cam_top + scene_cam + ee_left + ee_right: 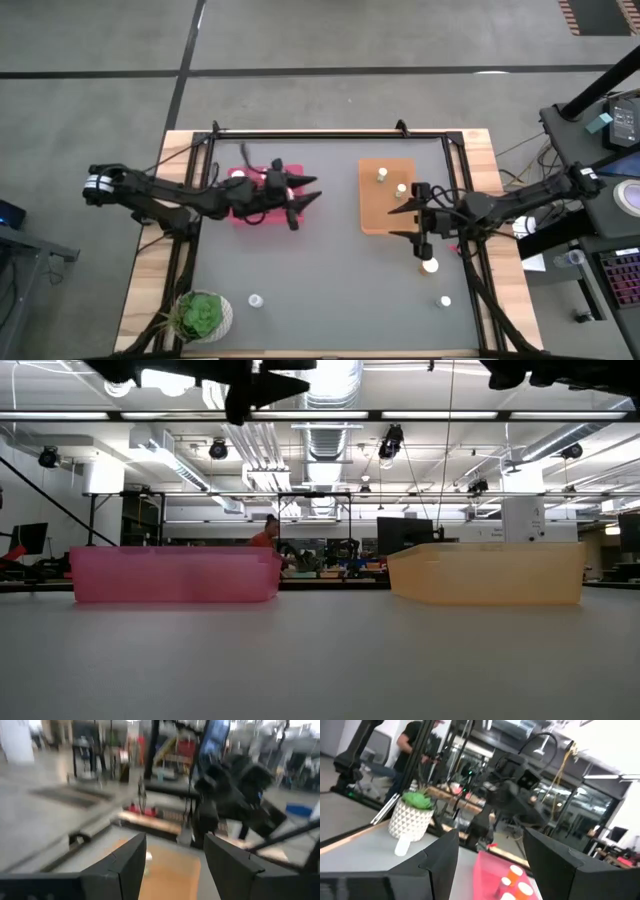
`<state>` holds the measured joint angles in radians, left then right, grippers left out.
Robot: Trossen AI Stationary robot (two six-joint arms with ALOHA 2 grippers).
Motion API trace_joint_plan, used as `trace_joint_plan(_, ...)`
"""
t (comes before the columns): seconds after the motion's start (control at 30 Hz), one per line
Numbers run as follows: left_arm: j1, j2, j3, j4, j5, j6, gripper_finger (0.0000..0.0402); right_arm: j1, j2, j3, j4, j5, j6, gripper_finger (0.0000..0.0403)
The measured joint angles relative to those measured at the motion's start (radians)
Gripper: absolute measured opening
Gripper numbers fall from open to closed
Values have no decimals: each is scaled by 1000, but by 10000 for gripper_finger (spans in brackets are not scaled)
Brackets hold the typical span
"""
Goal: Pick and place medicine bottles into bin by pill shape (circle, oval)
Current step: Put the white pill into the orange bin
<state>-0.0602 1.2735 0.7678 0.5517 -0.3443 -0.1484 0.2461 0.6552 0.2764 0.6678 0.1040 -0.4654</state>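
Right gripper: open, empty, beside orange bin. Left gripper: open, empty. Risk: nearest bottle toppled by descending fingers.

Both arms are dark, jointed, with black cables. Each has a white band at the base. The fingers are black, flat wedges.

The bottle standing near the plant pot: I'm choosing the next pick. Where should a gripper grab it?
The bottle seems to stand upright beside the plant pot. Come straight down and pinch across its body, probably with the left gripper, which is open and nearer.
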Motion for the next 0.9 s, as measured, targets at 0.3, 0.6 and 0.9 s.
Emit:
trace_joint_plan(0.3, -39, 83, 290, -517, 4, -187, 185, -54, -143, -141, 142, -5, -13, 215)
trace_joint_plan(0.6, -110, 191, 529, -1099, 215, -733, 185, -73, -204, -198, 198, -7, -25, 215)
trace_joint_plan(0.9, -286, 332, 567, -1251, 674, -1091, 185, -75, -282, -218, 202, -7, -35, 215)
